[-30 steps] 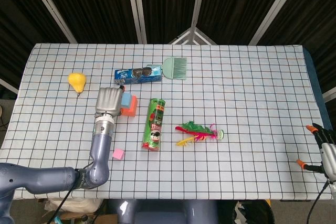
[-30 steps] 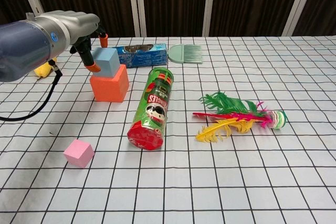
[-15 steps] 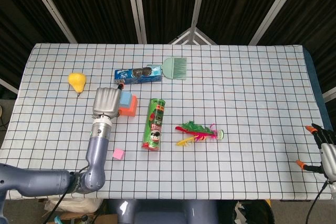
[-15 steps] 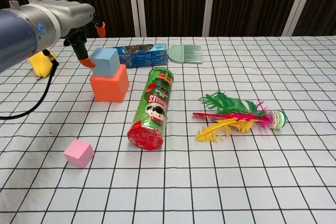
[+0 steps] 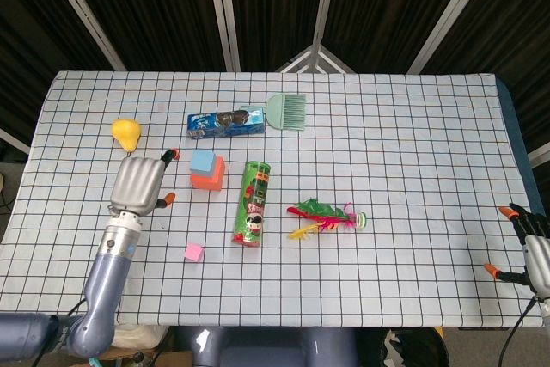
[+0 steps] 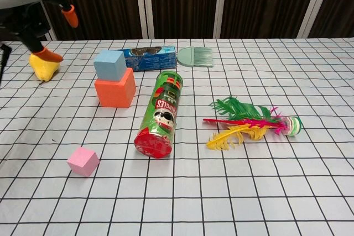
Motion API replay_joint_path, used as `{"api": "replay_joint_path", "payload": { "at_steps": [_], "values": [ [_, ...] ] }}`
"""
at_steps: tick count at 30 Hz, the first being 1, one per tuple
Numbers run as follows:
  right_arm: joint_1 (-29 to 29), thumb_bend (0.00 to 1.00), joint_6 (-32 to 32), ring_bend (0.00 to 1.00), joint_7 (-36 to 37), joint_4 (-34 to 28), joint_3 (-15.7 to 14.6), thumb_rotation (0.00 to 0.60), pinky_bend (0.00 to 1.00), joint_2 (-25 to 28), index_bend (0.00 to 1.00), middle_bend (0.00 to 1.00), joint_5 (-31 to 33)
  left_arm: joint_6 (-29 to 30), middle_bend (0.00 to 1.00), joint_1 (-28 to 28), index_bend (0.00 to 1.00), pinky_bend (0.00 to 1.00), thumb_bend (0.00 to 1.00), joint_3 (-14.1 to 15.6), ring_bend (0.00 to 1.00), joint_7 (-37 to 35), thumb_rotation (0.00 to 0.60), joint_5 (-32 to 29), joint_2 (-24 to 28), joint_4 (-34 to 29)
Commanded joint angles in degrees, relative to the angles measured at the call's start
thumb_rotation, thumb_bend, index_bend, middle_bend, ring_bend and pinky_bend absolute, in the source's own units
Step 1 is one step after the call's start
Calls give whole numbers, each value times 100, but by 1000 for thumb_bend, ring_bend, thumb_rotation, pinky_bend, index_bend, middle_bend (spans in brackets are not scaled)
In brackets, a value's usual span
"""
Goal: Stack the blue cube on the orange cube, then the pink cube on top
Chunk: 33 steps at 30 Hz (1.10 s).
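The blue cube (image 5: 203,162) (image 6: 110,64) rests on top of the orange cube (image 5: 209,180) (image 6: 115,91), left of centre on the checked cloth. A small pink cube (image 5: 194,253) (image 6: 83,161) lies alone nearer the front edge. My left hand (image 5: 139,182) (image 6: 32,4) hovers to the left of the stack, raised and apart from it, fingers spread and holding nothing. My right hand (image 5: 530,247) sits at the far right edge of the table, fingers apart and empty; the chest view does not show it.
A green crisps can (image 5: 252,204) (image 6: 161,114) lies on its side right of the stack. A blue snack pack (image 5: 225,123) and green brush (image 5: 287,112) lie behind. A yellow pear (image 5: 126,133) is at the left, a feather toy (image 5: 326,216) in the middle.
My left hand has let go of the blue cube and drawn back to the left and up. The blue cube stays on the orange cube. The right hand has not moved.
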Motion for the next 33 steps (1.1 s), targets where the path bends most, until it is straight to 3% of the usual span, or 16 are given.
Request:
{"api": "replay_joint_path", "payload": {
  "at_steps": [1,7,14,23,33],
  "values": [
    [16,107,-44,100,-38,-33,-9,600,61,15,142,91,21,-472,893,207,303,885,226,413,755,-324,600,259,197,-78],
    [32,107,-84,100,-86,-66,-1,600,61,21,143,91,67,-1278,894,168,319,885,226,734,755,-522,600,235,58,71],
    [48,107,-123,100,-49,-40,3,600,61,17,143,91,81,-1503,896,112,345,886,240,899,756,-317,600,82,-347,304],
    [19,107,-53,100,44,-30,9,600,61,39,143,91,49,-1453,896,18,362,886,278,1063,757,202,600,18,-887,530],
    [4,107,-30,100,110,-38,15,600,61,61,143,91,44,-1402,896,-29,392,886,277,1174,756,510,600,50,-1107,451]
  ]
}}
